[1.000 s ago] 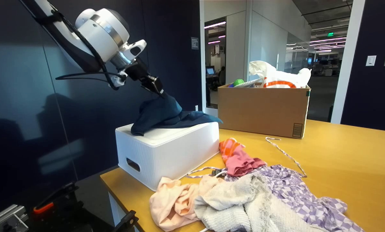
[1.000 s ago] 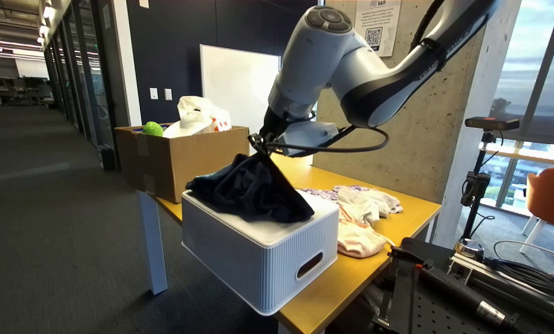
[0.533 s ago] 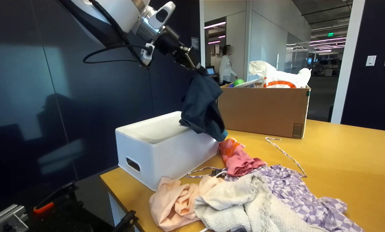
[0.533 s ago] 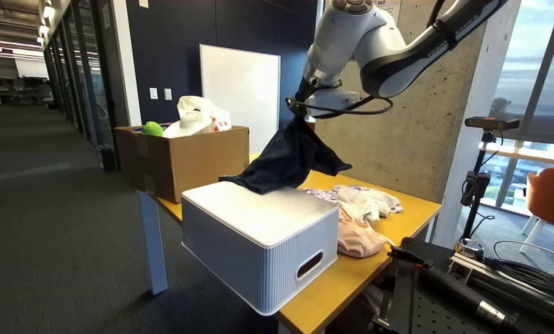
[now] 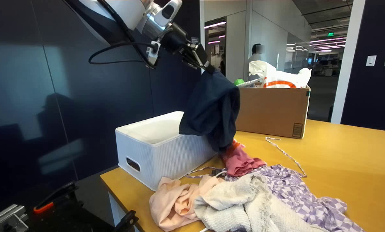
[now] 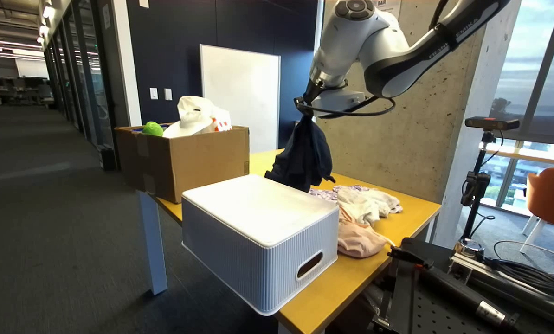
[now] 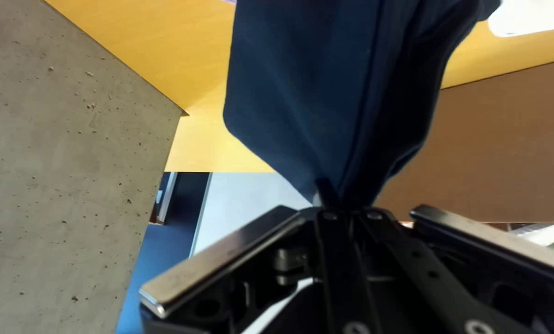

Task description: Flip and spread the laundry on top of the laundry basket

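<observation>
With my claw [image 5: 209, 67] clamped on one end of the dark blue cloth [image 5: 213, 103], I hold it up beside the white laundry basket [image 5: 176, 158], along the long side where the pink and orange cloth [image 5: 241, 164] lies on the desk [image 5: 340, 154]. The dark blue cloth's long axis runs nearly upright: gathered to a point at my grip, it widens downward in loose folds, and in the wrist view a dark crease [image 7: 364, 93] follows that length. In an exterior view one lower corner [image 5: 184, 129] points toward the basket and hides part of its rim; whether the two touch, I cannot tell. The lowest end [image 5: 223, 141] points down and partly hides the pink and orange cloth. By a corner of the basket's end with the handle slot [image 6: 310, 266] lies the peach cloth [image 5: 176, 204]; the cream cloth [image 5: 234, 206] and the purple checked cloth [image 5: 292, 183] lie farther out from the same long side. A cardboard box [image 6: 207, 160] stands beyond the basket's end away from that slot.
</observation>
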Available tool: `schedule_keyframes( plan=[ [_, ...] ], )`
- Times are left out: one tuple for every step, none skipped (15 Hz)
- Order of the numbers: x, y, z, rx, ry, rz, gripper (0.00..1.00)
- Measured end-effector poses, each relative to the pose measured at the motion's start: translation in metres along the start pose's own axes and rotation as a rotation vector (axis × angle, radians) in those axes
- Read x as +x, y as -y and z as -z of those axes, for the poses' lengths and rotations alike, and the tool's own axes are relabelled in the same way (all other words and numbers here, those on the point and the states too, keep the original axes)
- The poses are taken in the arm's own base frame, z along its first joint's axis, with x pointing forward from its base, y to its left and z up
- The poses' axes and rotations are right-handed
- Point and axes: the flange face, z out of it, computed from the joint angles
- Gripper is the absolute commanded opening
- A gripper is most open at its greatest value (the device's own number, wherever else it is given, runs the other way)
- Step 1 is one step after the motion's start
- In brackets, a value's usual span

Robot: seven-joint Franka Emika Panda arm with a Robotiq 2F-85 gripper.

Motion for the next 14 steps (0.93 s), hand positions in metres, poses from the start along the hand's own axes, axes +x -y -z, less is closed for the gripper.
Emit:
schedule_keyframes(
  plan=[
    [-0.005,0.017,0.011,0.017,-0.007,0.019,0.01],
    [-0.010,0.034,0.023,0.033,-0.015,0.038,0.01],
    [-0.014,0.049,0.034,0.050,-0.025,0.058,0.01],
    [-0.017,0.063,0.045,0.067,-0.034,0.075,0.01],
    [-0.020,0.074,0.055,0.083,-0.044,0.089,0.01],
    [-0.021,0.083,0.063,0.095,-0.052,0.099,0.01],
    [-0.022,0.089,0.069,0.105,-0.059,0.105,0.01],
    [-0.021,0.093,0.074,0.113,-0.067,0.109,0.01],
    [-0.020,0.097,0.079,0.121,-0.075,0.110,0.01],
    [-0.017,0.101,0.086,0.131,-0.085,0.109,0.01],
    [-0.012,0.105,0.096,0.144,-0.097,0.105,0.01],
    [-0.007,0.109,0.106,0.156,-0.110,0.098,0.01],
    [-0.003,0.112,0.118,0.170,-0.114,0.087,0.01],
    [0.002,0.113,0.132,0.183,-0.117,0.079,0.01]
  ],
)
